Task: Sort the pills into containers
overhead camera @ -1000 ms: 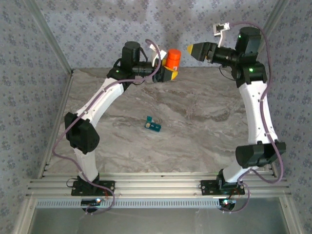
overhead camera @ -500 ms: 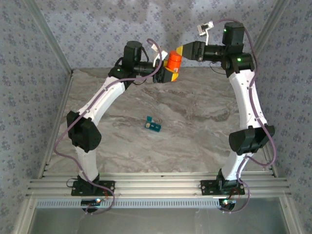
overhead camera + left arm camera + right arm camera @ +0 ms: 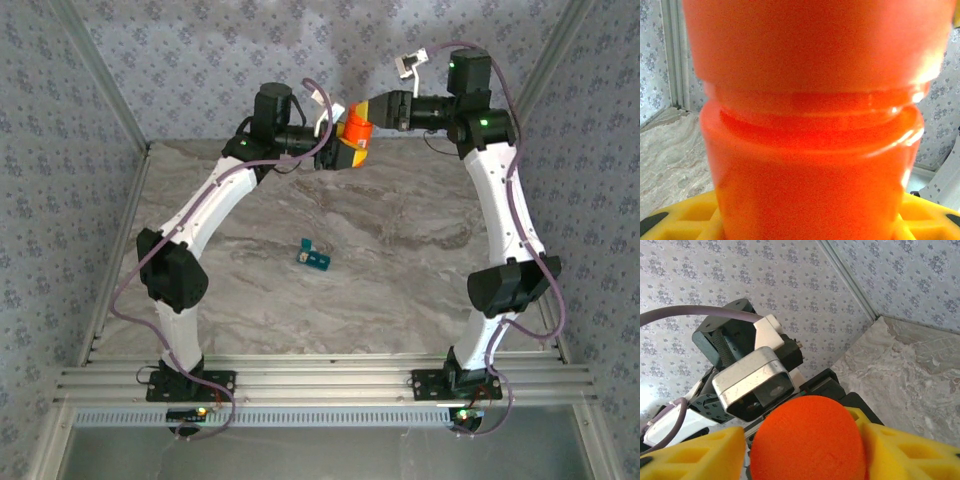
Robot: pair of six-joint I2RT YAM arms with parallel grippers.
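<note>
My left gripper (image 3: 345,150) holds the orange pill bottle (image 3: 356,128) upright in the air at the back of the table, shut round its body; the bottle (image 3: 810,125) stands close in front of the left wrist camera above yellow fingers (image 3: 685,217). My right gripper (image 3: 368,108) has come in from the right, and its yellow fingers (image 3: 910,450) straddle the bottle's orange cap (image 3: 807,440), with a slight gap on the left side. The teal containers strip (image 3: 314,258) lies mid-table with one lid up. Any pills are hidden from me.
Patterned walls close in the table (image 3: 420,270) at the back and both sides, with metal corner posts. The left wrist's camera housing (image 3: 752,380) sits just behind the cap. An aluminium rail (image 3: 320,385) runs along the near edge.
My right gripper has moved a little way left until its fingers sit around the bottle's cap. The left arm has kept the bottle nearly still.
</note>
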